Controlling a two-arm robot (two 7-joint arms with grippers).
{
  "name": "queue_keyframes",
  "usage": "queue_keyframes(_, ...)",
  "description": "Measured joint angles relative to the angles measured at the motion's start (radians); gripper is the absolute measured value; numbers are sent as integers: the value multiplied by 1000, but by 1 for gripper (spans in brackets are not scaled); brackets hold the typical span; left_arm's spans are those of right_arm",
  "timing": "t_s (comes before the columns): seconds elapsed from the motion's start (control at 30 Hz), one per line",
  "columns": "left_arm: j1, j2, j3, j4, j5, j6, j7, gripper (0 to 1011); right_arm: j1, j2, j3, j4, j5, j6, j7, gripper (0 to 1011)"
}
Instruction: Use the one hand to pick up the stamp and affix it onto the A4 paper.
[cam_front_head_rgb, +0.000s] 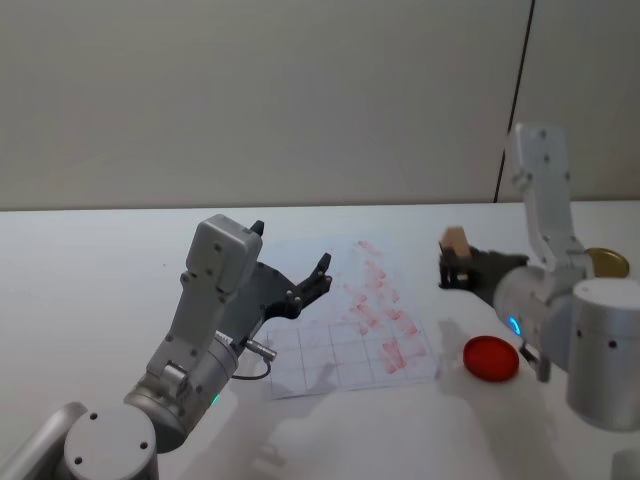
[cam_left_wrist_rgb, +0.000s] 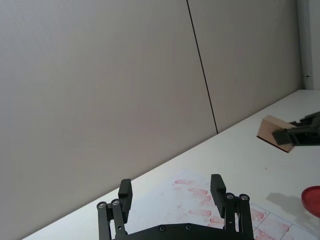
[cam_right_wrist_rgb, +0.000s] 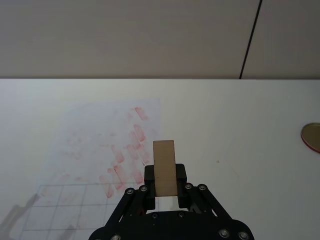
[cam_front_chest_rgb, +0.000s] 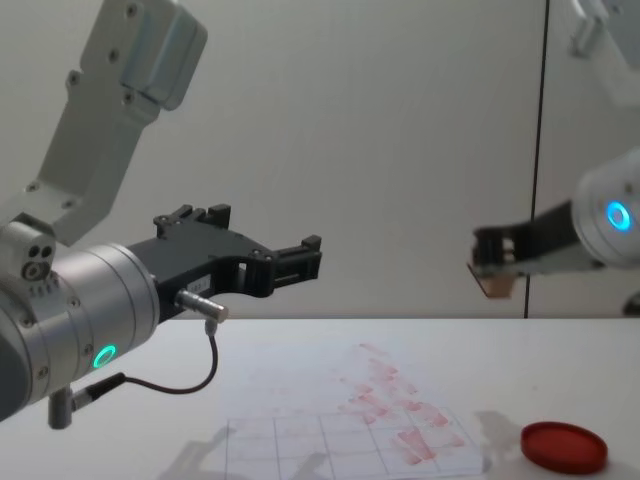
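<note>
Nearest you, the flat red round ink pad (cam_front_head_rgb: 491, 358) lies on the white desk (cam_front_head_rgb: 100, 260), just right of the white A4 paper (cam_front_head_rgb: 320, 350) with its faint grid and red smudges. Your left pincer (cam_left_wrist_rgb: 171, 195) hangs spread open above the sheet's left part. Farther out, the right pincer (cam_front_head_rgb: 455, 268) is clamped on the small tan wooden stamp (cam_right_wrist_rgb: 164, 160). It is held off the desk, long axis running out past the fingertips. The sheet lies below and to its left, so your carry likely goes leftward, then down.
</note>
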Motion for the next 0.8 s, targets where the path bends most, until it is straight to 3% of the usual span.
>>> queue_keyframes(0.47,0,0,0,0,0,0,0,993,-80,48,31,-45,-20,57,-1,214)
queue_keyframes(0.8,0,0,0,0,0,0,0,993,-90,94,38,-64,-76,98,74,214)
